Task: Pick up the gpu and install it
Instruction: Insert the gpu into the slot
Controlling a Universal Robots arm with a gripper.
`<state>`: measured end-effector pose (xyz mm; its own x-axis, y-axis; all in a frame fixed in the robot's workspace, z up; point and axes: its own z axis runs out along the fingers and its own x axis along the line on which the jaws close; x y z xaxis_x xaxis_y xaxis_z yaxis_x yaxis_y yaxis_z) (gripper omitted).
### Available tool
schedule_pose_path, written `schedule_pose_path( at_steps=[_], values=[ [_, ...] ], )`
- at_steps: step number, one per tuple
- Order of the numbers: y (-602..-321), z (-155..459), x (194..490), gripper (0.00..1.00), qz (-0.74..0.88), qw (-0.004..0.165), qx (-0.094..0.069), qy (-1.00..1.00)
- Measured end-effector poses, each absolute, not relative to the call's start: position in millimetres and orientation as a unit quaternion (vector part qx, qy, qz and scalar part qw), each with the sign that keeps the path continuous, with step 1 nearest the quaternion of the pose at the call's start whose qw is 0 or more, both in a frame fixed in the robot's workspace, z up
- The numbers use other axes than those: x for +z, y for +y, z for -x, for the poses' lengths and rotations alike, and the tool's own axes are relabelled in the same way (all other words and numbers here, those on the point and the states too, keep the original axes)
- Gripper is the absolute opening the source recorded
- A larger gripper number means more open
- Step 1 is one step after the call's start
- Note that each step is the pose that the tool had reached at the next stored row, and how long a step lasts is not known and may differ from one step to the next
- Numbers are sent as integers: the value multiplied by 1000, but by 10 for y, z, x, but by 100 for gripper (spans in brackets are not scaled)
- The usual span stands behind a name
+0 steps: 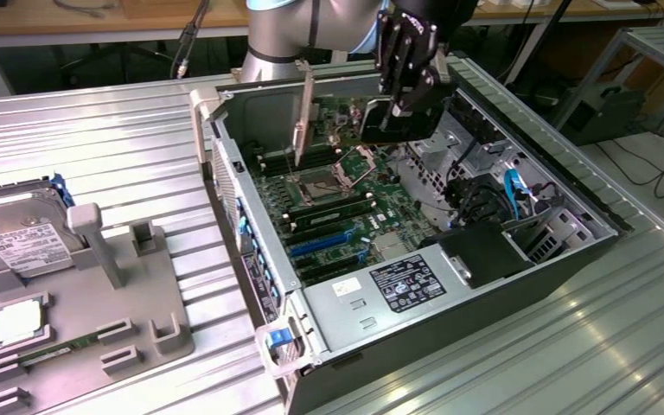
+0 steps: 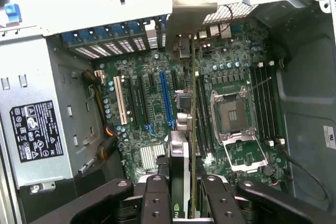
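Ribbed sheet-metal tabletop (image 1: 101, 130) fills most of the exterior view, with workbench legs and loose cables behind it. An open computer case (image 1: 563, 194) lies on its side on this surface, its green motherboard (image 1: 344, 212) facing up. Inside the case sit a power supply (image 1: 401, 285) with a black label, an open CPU socket (image 1: 321, 181) and a bundle of blue cables (image 1: 514, 186).

The gripper (image 1: 405, 111) hangs over the far end of the case. Its jaws are drawn in narrow and clamp the gpu (image 1: 392, 125), which stands on edge above the motherboard, raised clear of it and not seated in any slot. The card's silvery bracket (image 1: 302, 112) points toward the case wall on the exterior view's left.

In the wrist view the gripper (image 2: 184, 195) pinches the gpu (image 2: 192, 129) from both faces, so the card appears as a thin edge running away to its bracket (image 2: 191, 6). It lines up between the blue expansion slot (image 2: 166, 98) and the CPU socket (image 2: 233, 116). The power supply (image 2: 37, 129) sits off to the side.

On the exterior view's left, well apart from the case, a grey holder tray (image 1: 90, 303) carries a hard drive (image 1: 15, 238) with a white label and a slim green memory stick (image 1: 49, 353).
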<state>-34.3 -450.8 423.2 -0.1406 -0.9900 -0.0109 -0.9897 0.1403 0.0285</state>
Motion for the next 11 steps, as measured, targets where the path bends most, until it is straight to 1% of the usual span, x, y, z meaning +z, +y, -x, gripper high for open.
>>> schedule_pose_path(
  at_steps=[11],
  values=[
    [-4508,343,4220,28,-706,0,-8,-708]
  ],
)
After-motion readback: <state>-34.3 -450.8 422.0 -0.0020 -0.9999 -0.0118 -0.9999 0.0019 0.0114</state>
